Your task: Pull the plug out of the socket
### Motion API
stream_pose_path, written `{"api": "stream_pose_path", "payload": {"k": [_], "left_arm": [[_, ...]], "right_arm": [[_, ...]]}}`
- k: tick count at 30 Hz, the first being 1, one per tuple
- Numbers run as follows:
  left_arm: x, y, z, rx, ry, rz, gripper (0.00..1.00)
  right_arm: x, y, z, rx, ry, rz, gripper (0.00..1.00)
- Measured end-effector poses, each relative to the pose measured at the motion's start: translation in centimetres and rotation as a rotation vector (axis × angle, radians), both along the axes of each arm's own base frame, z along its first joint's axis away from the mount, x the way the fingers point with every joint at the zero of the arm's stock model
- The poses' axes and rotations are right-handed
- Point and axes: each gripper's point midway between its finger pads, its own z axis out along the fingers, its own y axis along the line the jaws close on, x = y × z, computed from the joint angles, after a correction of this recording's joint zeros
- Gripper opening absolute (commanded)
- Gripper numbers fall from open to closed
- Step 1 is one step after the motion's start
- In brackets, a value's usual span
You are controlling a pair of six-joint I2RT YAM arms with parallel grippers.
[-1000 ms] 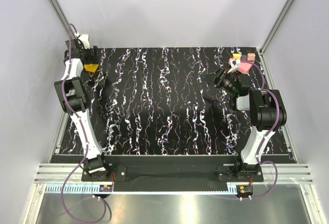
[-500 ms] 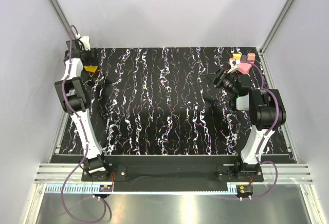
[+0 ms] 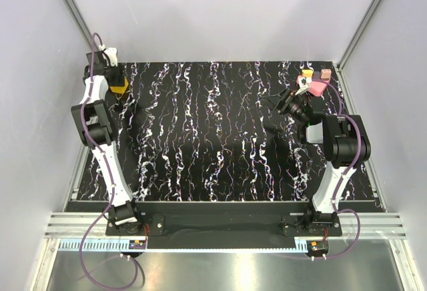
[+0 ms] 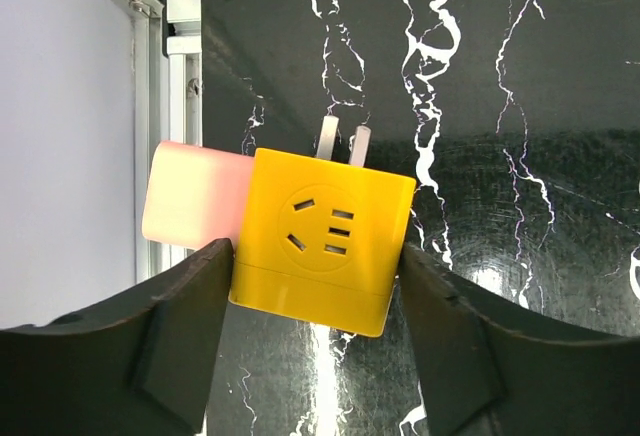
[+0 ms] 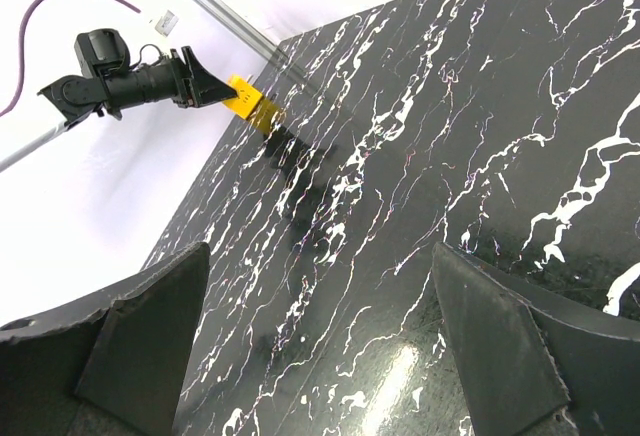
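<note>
In the top external view, a yellow cube-shaped plastic socket [image 3: 121, 89] is seen at the far left corner of the black, white-veined bench [image 3: 220, 144], held in the left tool [image 3: 118, 84] close to the bench's left edge. The right tool [image 3: 280, 101] is held above the far right part of the bench, well apart from the socket. A small cluster of pink, yellow and tan blocks [image 3: 316, 87] is seen in the far right corner just beyond it. In the left wrist view, the socket [image 4: 325, 246] is gripped by the left tool [image 4: 315, 254], with one dark finger [image 4: 130, 356] pressed against each side of the cube. A pale pink plastic plug [image 4: 195, 196] is seated against the socket's left face and is not yet pulled off. Two metal prongs [image 4: 340, 141] are shown projecting from the socket's far face. Whether the socket rests on the bench cannot be told. In the right wrist view, the right tool [image 5: 320, 356] is spread wide, nothing is held, and only the bench surface is seen between its fingers. The left tool [image 5: 215, 91] and the yellow socket [image 5: 250, 106] are seen far off by the bench's edge.
</note>
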Motion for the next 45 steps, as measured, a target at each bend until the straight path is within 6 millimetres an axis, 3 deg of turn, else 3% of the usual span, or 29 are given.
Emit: {"api": "stream_pose_path", "payload": {"k": [2, 5, 6, 8, 12, 13, 17, 21, 27, 31, 34, 38, 41, 45], "left_arm": [[0.1, -0.1, 0.0, 0.009, 0.002, 0.003, 0.61], [0.2, -0.4, -0.1, 0.023, 0.004, 0.005, 0.48], [0.3, -0.6, -0.2, 0.025, 0.002, 0.005, 0.38], [0.3, -1.0, -0.1, 0.029, -0.008, 0.002, 0.32], [-1.0, -2.3, -0.1, 0.012, 0.001, -0.001, 0.21], [-1.5, -2.8, -0.1, 0.004, 0.009, -0.002, 0.11], [-4.1, -4.9, -0.1, -0.012, 0.045, -0.002, 0.01], [-8.1, -7.7, 0.4, -0.082, 0.086, 0.030, 0.00], [-13.2, -11.3, 4.7, -0.180, 0.048, 0.104, 0.00], [-17.0, -15.2, 8.4, -0.221, -0.021, 0.118, 0.00], [-20.0, -19.9, 9.3, -0.235, -0.049, 0.079, 0.00], [-24.7, -26.9, 6.7, -0.253, 0.000, -0.001, 0.00], [-29.1, -30.3, 3.4, -0.235, 0.079, -0.018, 0.00], [-33.1, -33.4, 1.4, -0.191, 0.116, -0.035, 0.00]], "right_arm": [[0.1, 0.0, 0.0, 0.000, 0.001, -0.001, 1.00], [0.5, 0.0, 0.0, 0.000, 0.011, -0.004, 1.00], [0.7, -0.1, 0.1, -0.001, 0.016, -0.006, 1.00], [1.2, -0.1, -0.1, -0.011, 0.025, -0.021, 1.00], [1.5, 0.9, -1.9, -0.079, 0.099, -0.051, 1.00], [1.4, 1.4, -2.3, -0.103, 0.125, -0.053, 1.00], [1.6, 3.7, -2.8, -0.195, 0.171, -0.064, 1.00], [0.4, 6.5, -2.9, -0.274, 0.204, -0.069, 1.00], [-2.8, 10.7, -1.5, -0.344, 0.212, -0.040, 1.00], [-4.3, 10.4, -0.2, -0.350, 0.242, -0.047, 1.00], [-6.6, 9.8, 0.5, -0.345, 0.238, -0.043, 1.00], [-10.6, 8.7, -0.7, -0.372, 0.275, -0.022, 1.00], [-12.9, 7.6, -1.9, -0.408, 0.307, -0.021, 1.00], [-15.1, 6.4, -1.4, -0.420, 0.304, -0.028, 1.00]]}}
